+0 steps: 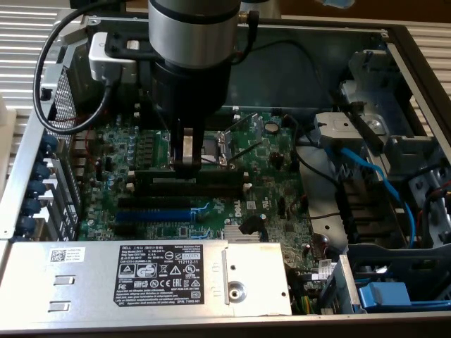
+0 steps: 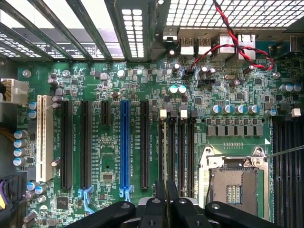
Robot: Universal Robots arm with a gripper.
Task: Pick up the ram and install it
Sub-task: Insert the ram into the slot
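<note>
Your end effector (image 1: pixel 187 163) is down inside the open case (image 1: pixel 416 63), over the board (image 1: pixel 275 183). Its fingers are set narrow. In the exterior view they look pinched on the top edge of the ram (image 1: pixel 208 179). The ram lies level along the memory slots (image 1: pixel 162 191), running from 9 to 3 o'clock across that view. The fingers meet it about midway, and its white label sits just beside them toward 9 o'clock. You cannot tell from either view whether the ram is seated in a slot or only resting on top of one.

Taking the end effector as your centre in the exterior view:
- The socket (image 1: pixel 222 144) is near, at 1 o'clock.
- The blue slot (image 1: pixel 151 213) is at 7 o'clock, just past the black slots.
- The power supply (image 1: pixel 141 271) lies at 6 o'clock, along the case's near edge.
- A blue cable (image 1: pixel 373 172) runs through the drive-bay side at 3 o'clock — well apart from the work.

In the wrist view the two fingertips (image 2: pixel 160 197) stand close together, in line with the row of four memory slots, and the socket is just beside that row. The blue slot stands beyond one black slot on the row's other side. A red-and-black wire (image 2: pixel 237 45) loops near the rear ports.
</note>
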